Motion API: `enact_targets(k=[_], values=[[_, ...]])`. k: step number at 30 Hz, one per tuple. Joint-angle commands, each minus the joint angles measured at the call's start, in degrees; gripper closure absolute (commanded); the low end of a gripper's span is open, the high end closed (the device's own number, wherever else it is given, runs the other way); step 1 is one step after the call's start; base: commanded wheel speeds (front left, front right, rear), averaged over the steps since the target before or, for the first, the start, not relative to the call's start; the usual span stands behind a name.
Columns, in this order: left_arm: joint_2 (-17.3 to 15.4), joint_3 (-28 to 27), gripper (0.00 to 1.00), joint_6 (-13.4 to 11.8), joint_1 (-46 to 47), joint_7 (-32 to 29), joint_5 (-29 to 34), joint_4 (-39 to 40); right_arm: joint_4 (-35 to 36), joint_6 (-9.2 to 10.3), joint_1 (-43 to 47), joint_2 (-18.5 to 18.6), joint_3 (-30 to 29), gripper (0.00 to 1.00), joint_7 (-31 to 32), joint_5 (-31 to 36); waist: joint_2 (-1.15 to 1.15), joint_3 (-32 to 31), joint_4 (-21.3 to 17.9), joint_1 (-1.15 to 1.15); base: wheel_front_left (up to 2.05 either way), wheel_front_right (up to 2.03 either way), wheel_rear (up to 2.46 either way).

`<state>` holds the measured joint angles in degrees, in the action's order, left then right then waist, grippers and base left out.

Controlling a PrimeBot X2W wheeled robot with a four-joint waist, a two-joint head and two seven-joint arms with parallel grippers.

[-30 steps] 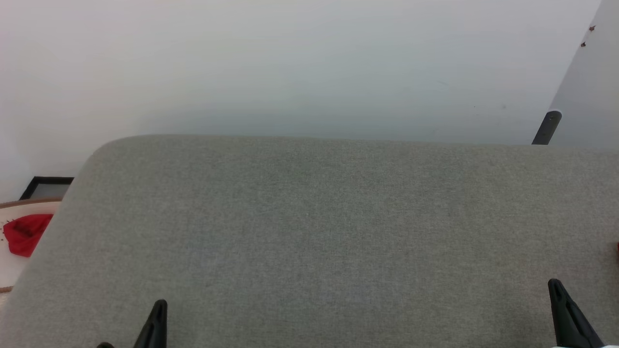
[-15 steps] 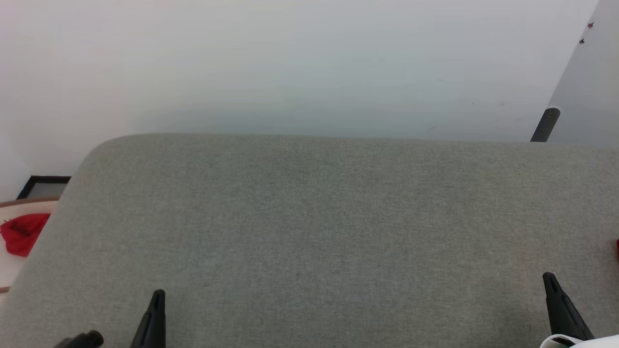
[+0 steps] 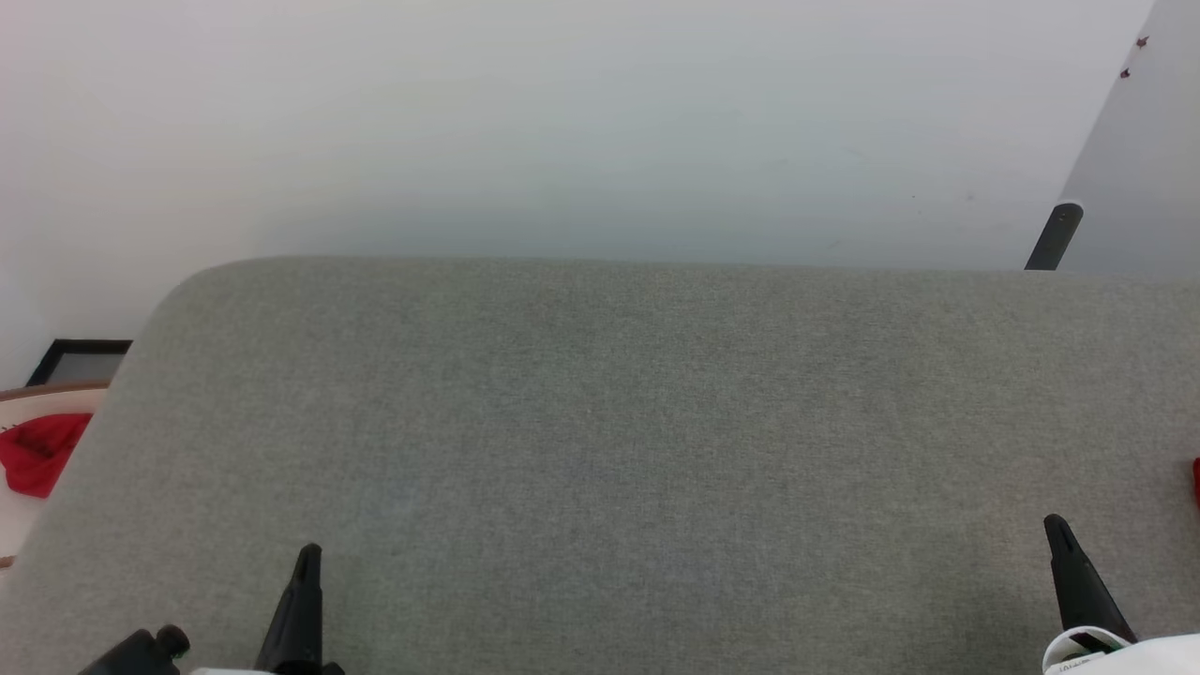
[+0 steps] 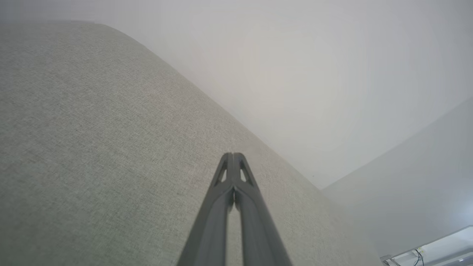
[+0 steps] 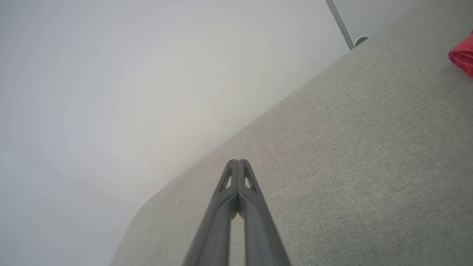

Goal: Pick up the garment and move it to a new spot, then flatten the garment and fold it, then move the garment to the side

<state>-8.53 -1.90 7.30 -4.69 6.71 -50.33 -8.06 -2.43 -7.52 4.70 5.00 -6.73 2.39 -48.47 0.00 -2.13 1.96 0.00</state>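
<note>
Grey fabric tabletop (image 3: 600, 422); left hand (image 3: 306, 558), right hand (image 3: 1056, 530) both pinched shut, empty. Red sliver at tabletop's right edge, likely garment (image 3: 1197, 483): awaiting pickup, or already set aside. Confirm by looking right before any reach.

Padded top (image 3: 600, 441): grey woven cloth, matt, finely rough. Left gripper (image 4: 233, 159), right gripper (image 5: 238, 164): dark matt plastic. Wall (image 3: 562, 122): smooth, matt.
</note>
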Motion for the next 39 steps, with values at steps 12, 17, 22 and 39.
enact_targets(k=[12,17,22,39], values=[[0.7,-1.0,1.0,0.1,3.1,-2.4,-8.5,-0.6,-1.7,0.02,-3.3,-0.3,0.0,1.0,0.8,-8.7,0.0,0.3,-0.3,0.0,0.0,0.0,0.0],[1.1,-1.3,1.0,0.1,3.8,-3.2,-11.4,-1.1,-2.6,0.02,-4.1,-0.5,0.0,1.0,1.1,-11.8,0.0,0.4,-0.4,0.0,0.0,0.0,0.0],[1.5,-1.5,1.0,0.2,4.5,-4.1,-14.2,-1.5,-3.4,0.02,-4.7,-0.6,0.1,1.0,1.4,-14.7,0.0,0.6,-0.5,0.0,0.0,0.0,0.0],[2.6,-2.4,1.0,0.2,6.5,-6.8,-22.9,-2.9,-5.9,0.03,-6.8,-1.1,0.1,1.0,2.2,-23.7,0.0,1.0,-0.8,0.0,0.0,0.0,0.0]])
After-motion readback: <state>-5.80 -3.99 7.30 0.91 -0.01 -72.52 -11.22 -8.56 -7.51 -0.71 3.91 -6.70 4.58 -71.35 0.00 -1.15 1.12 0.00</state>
